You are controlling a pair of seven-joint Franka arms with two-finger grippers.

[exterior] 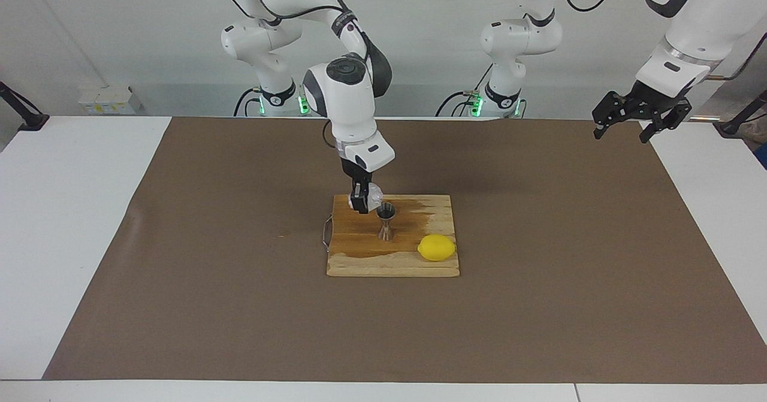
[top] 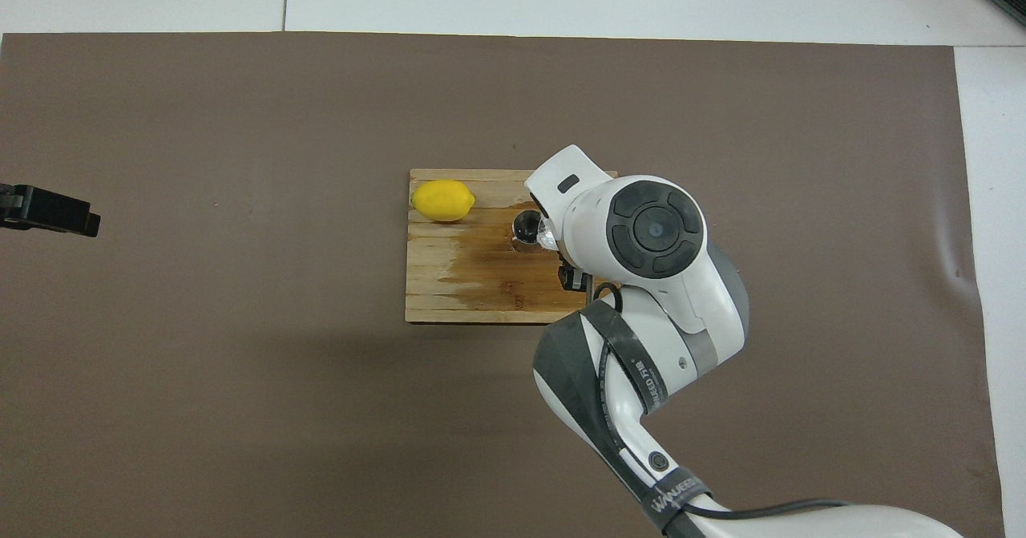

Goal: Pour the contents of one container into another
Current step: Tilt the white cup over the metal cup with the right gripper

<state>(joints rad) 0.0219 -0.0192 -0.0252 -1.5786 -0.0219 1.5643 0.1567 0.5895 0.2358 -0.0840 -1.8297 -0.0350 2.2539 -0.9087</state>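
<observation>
The steel hourglass jigger [exterior: 386,220] stands upright on the wooden board [exterior: 359,264]; from overhead its open mouth [top: 527,226] shows. My right gripper [exterior: 362,201] is shut on the translucent white plastic cup [exterior: 374,196] and holds it tilted just above the jigger's rim, on the side toward the right arm's end. In the overhead view only a sliver of the cup [top: 547,236] shows under the right wrist. My left gripper [exterior: 640,121] hangs open and empty, high over the mat's edge at the left arm's end, waiting; it also shows in the overhead view [top: 48,211].
A yellow lemon [exterior: 437,247] lies on the board, farther from the robots than the jigger and toward the left arm's end; it shows overhead [top: 442,200]. The board [top: 449,297] has a dark wet stain. A brown mat [exterior: 239,306] covers the table.
</observation>
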